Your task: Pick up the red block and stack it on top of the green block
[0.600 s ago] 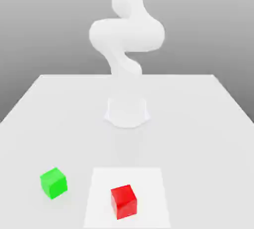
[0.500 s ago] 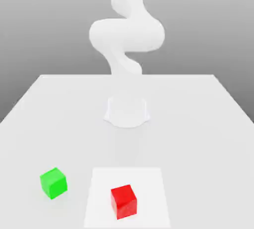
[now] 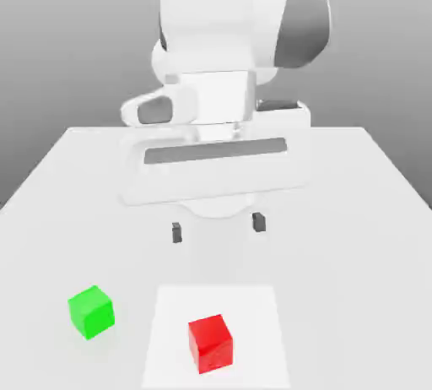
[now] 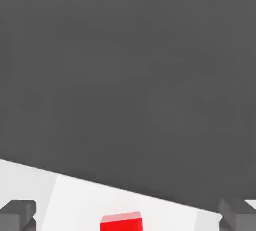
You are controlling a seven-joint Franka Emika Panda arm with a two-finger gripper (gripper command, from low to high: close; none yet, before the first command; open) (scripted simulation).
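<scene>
Since the earlier frame the arm's hand has come into the exterior view, filling the upper centre where before just a pale blurred arm stood. The gripper (image 3: pixel 218 228) hangs mid-frame with its jaws spread wide, nothing between them; two dark fingertips (image 3: pixel 176 232) show below the white hand body. The red block (image 3: pixel 210 343) sits at lower centre on a lighter square patch (image 3: pixel 253 312) of the tabletop (image 3: pixel 354 211), unmoved. The green block (image 3: pixel 90 311) sits at lower left, well apart from the red one. Height of the fingertips above the tabletop is hard to judge. In the hand view the red block (image 4: pixel 121 222) lies between the fingertips (image 4: pixel 17 214).
</scene>
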